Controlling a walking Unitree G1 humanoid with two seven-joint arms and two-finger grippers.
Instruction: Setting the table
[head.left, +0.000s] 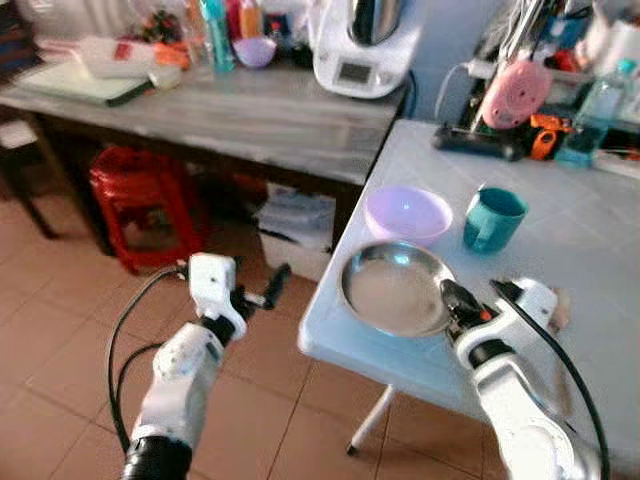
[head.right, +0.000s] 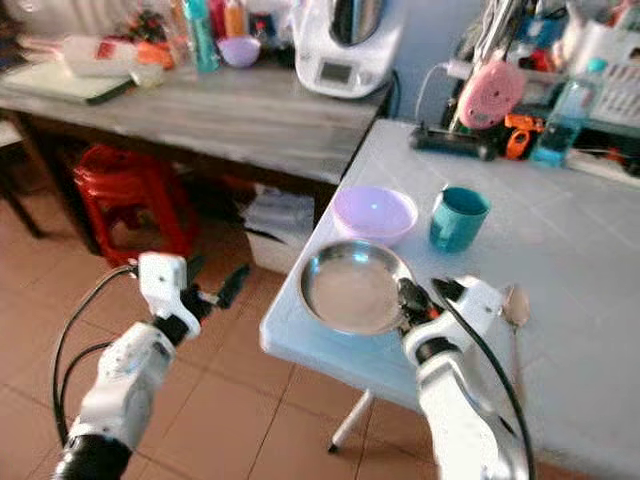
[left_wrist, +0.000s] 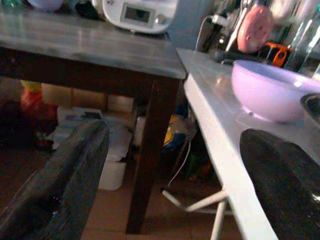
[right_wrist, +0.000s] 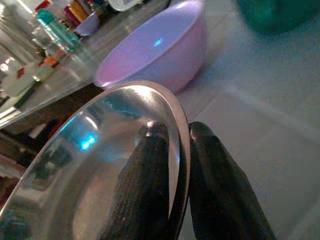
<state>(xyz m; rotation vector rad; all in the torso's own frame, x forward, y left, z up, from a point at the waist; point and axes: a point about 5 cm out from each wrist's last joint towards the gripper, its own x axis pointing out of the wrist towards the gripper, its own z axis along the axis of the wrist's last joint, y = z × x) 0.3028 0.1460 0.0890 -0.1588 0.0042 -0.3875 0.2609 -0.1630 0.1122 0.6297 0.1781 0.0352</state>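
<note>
Gripping the steel plate (head.left: 395, 290) by its right rim, my right gripper (right_wrist: 177, 165) has one finger inside the dish and the other outside, pinched tight on the edge. The plate is held in the air over the near corner of the white table (head.left: 590, 250), by the table's edge.

Just behind the plate stands a lilac bowl (head.left: 407, 213), close to it; whether they touch I cannot tell. To the bowl's right stands a teal mug (head.left: 493, 219), apart from both. A spoon (head.right: 515, 310) lies on the table right of my gripper. Further back on the white table I see a pink disc-shaped thing (head.left: 514, 93), an orange-and-black tool (head.left: 545, 137) and a clear bottle (head.left: 590, 120).

My left gripper (head.left: 255, 295) hangs over the tiled floor (head.left: 60, 330), left of the table's corner, its fingers (left_wrist: 55, 190) spread wide with nothing between them.

A grey table (head.left: 240, 115) stands behind, butting against the white one, carrying a white kitchen machine (head.left: 360, 45), a second small lilac bowl (head.left: 254, 51) and bottles. Under it are a red stool (head.left: 140, 200) and a white box (head.left: 295, 235).
</note>
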